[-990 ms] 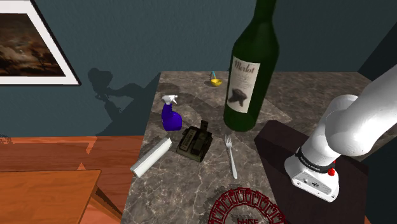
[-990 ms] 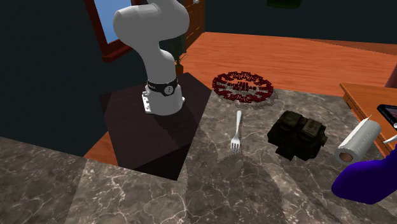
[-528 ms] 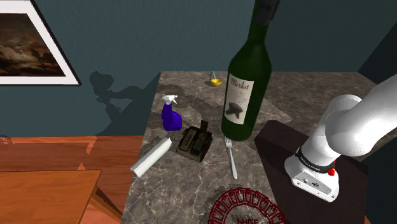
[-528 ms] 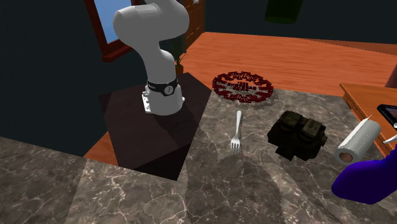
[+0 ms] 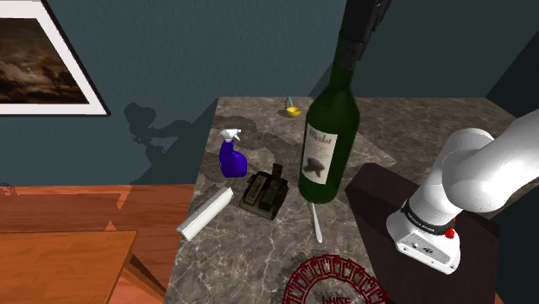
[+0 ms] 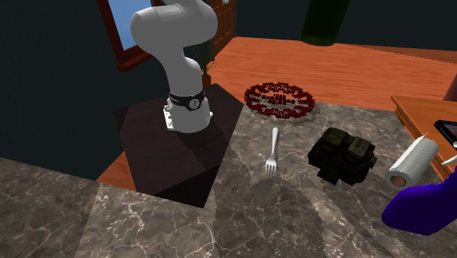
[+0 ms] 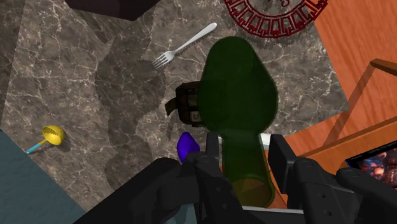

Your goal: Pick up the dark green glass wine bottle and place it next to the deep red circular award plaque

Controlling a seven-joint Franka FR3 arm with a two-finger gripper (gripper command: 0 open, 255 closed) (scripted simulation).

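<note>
Shoulder view: wine bottle (image 5: pixel 328 142) hung clear above table (image 5: pixel 259 250), short of plaque (image 5: pixel 332 285). Second exterior view: bottle base high over floor behind plaque. Lift done, lowering beside plaque left. Wrist view: fingers (image 7: pixel 280 153) clamped on bottle neck.

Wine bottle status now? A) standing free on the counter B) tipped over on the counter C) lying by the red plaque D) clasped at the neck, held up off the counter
D: the gripper clasps the green bottle by the neck, its base hanging above the marble counter.
</note>
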